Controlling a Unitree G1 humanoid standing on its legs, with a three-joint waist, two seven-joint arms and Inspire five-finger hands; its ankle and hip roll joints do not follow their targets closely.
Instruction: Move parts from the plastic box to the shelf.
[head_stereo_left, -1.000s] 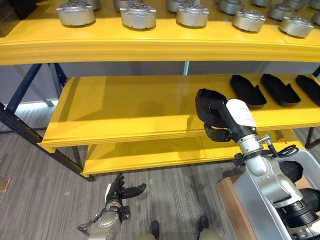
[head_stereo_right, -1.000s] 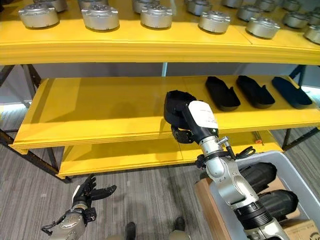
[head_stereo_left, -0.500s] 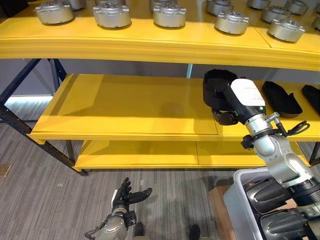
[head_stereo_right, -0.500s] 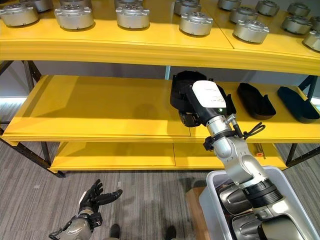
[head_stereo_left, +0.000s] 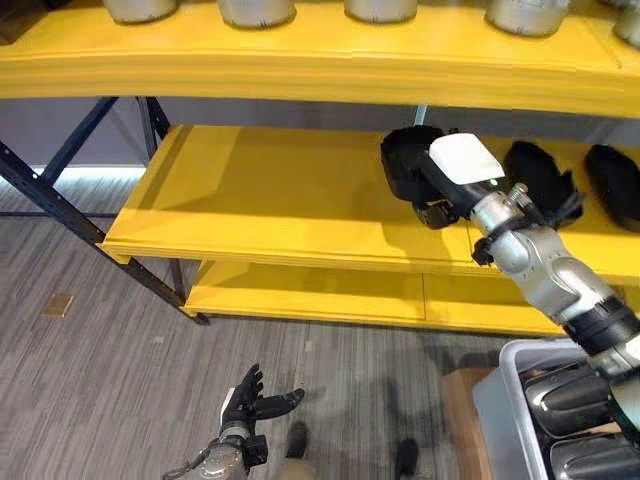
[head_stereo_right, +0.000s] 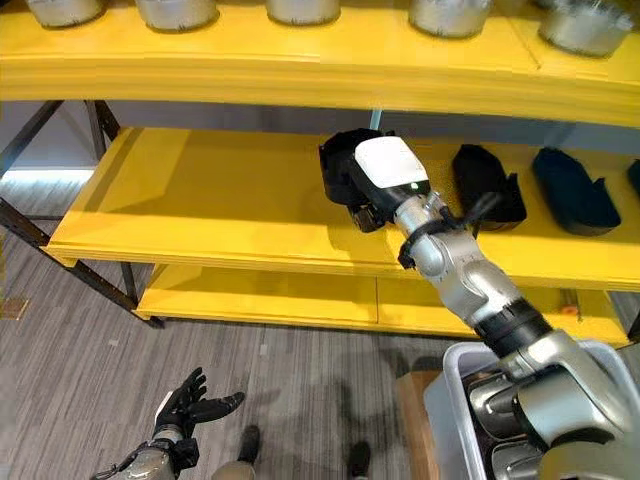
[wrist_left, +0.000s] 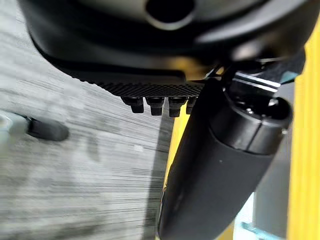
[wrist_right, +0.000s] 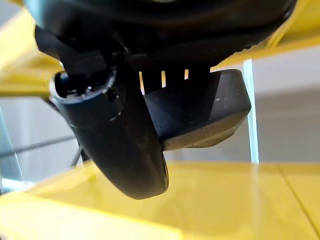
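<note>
The right hand (head_stereo_right: 372, 196) is gripping a black part (head_stereo_right: 342, 170) above the middle shelf (head_stereo_right: 220, 205), left of the parts (head_stereo_right: 487, 186) already placed. Released tilted, it risks rolling off. The left hand (head_stereo_right: 186, 410) is hanging spread-fingered well above the floor (head_stereo_right: 80, 370).

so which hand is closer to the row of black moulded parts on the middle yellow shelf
Right. The right hand holds a black moulded part over that shelf, beside the row. The left hand hangs open well above the floor.
</note>
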